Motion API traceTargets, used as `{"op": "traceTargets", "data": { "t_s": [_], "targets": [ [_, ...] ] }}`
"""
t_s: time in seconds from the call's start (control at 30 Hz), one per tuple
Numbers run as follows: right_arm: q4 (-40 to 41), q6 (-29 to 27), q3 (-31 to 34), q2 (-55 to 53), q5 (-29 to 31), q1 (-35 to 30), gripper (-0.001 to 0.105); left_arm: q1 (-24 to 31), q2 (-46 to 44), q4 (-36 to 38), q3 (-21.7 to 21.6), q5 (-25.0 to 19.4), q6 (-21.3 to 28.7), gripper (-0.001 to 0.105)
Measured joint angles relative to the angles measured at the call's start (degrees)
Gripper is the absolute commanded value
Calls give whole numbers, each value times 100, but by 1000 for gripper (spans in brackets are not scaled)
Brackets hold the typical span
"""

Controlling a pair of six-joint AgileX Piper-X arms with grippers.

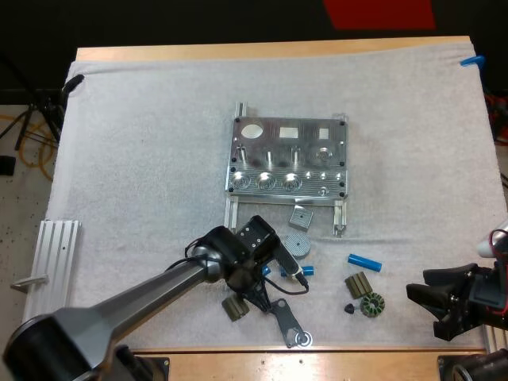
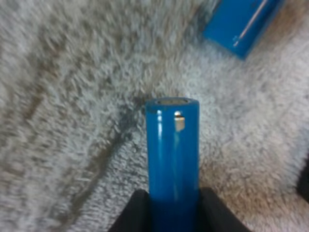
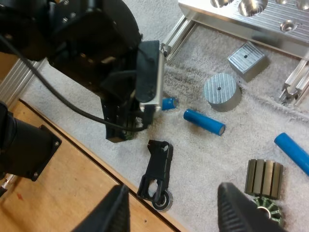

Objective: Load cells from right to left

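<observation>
White mat (image 1: 143, 159) covers the wooden table (image 1: 238, 52) nearly edge to edge, with wide bare stretches left of, right of and beyond the metal fixture (image 1: 287, 159), which sits mid-mat. Left fingers (image 2: 131, 216) pinch a blue cell (image 2: 173, 159) from both sides, its end sticking out over the mat, low between the fixture's near rails and the mat's near edge. A second cell (image 3: 203, 121) lies just beside it on the mat, and a third cell (image 1: 364, 261) lies farther right, apart from both. That near strip is crowded. A grey square block (image 1: 301, 217) and a grey disc (image 1: 296, 244) sit just off the fixture's near edge. A ribbed dark block (image 1: 358, 284), a round toothed part (image 1: 371, 304) and a small black cone (image 1: 348, 308) are near the third cell. A black bracket (image 1: 287, 324) lies right at the mat's near edge, with another dark block (image 1: 233, 307) left of it. Right fingers (image 3: 113, 210) stand wide apart, holding nothing, over the mat's near right corner, apart from the toothed part. An aluminium rail (image 1: 55, 254) lies on the table off the mat's left edge.
</observation>
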Motion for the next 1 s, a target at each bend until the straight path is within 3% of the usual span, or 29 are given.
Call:
{"op": "traceTargets", "data": {
  "t_s": [0.27, 0.43, 0.6, 0.8, 1.0],
  "targets": [
    [0, 0, 0, 0, 12, 0, 42, 0, -1087, 176, 0, 476, 811, 6],
    [-19, 165, 0, 163, -74, 0, 42, 0, -1820, 193, 0, 920, 860, 6],
    [-139, 407, 0, 516, -619, 0, 42, 0, -2400, 210, 0, 1213, 860, 6],
    [-387, 716, 0, 945, -1352, 14, 42, 0, -2955, 227, 0, 1918, 865, 6],
    [-741, 1099, 0, 1230, -1398, 475, 42, 0, -3131, 241, 0, 2336, 961, 6]
  ]
}}
